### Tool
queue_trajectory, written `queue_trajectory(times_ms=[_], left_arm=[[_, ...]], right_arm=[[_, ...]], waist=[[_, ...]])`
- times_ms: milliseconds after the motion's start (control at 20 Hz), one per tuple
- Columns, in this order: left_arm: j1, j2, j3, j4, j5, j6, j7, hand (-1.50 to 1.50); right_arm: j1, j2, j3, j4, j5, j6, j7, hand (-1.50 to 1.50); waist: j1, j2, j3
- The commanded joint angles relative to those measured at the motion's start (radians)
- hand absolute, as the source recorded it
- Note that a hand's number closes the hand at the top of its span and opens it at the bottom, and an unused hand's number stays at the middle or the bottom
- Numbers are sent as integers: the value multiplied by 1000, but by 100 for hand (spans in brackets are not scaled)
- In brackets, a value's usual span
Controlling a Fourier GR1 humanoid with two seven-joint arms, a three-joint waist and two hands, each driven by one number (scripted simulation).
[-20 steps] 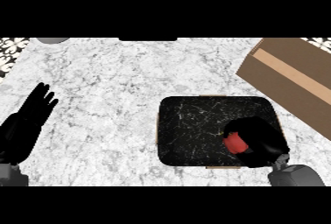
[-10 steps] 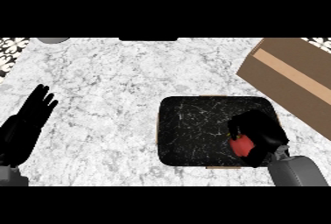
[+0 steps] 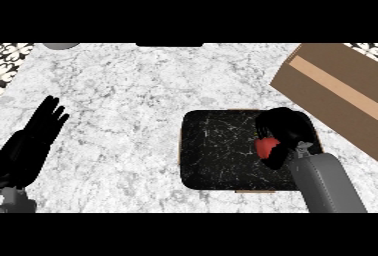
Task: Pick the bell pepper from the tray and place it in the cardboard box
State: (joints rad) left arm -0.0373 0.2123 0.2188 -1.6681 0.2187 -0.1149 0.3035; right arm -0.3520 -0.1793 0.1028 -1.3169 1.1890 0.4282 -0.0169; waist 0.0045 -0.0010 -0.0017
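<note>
Right hand (image 3: 284,135) was curled round the red pepper (image 3: 264,147) over the tray's (image 3: 214,150) right side; left hand (image 3: 33,142) lay open, resting on the tabletop (image 3: 133,90) at the left. Only part of the pepper showed, so it could slip out on the lift toward the box (image 3: 332,85) beyond.

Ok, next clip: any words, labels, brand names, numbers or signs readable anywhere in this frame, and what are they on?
None can be read.
Cardboard box: plain, with a lighter tape strip and no print.
Tray: dark marbled surface, no lettering.
Bell pepper, in the right hand: no sticker shows.
</note>
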Motion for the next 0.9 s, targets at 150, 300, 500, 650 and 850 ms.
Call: queue_trajectory(times_ms=[150, 300, 500, 650, 850], left_arm=[[-25, -3, -1, 9, -24, 20, 13, 0], [-28, 18, 19, 13, 6, -1, 35, 0], [-6, 16, 27, -4, 6, -2, 17, 0], [22, 19, 29, -28, 25, -24, 22, 0], [-22, 5, 13, 11, -5, 1, 24, 0]], right_arm=[[63, -22, -18, -212, -13, -31, 3, 150], [-2, -15, -41, -388, -62, 89, 49, 150], [-45, 34, -81, -593, -95, 142, 156, 150], [-64, 43, -151, -695, -116, 154, 224, 150], [-168, 30, -257, -702, -125, 184, 328, 150]], waist=[[-10, 0, 2], [-17, -4, 1], [-19, -8, 1], [-16, -7, 1], [-10, -2, 1]])
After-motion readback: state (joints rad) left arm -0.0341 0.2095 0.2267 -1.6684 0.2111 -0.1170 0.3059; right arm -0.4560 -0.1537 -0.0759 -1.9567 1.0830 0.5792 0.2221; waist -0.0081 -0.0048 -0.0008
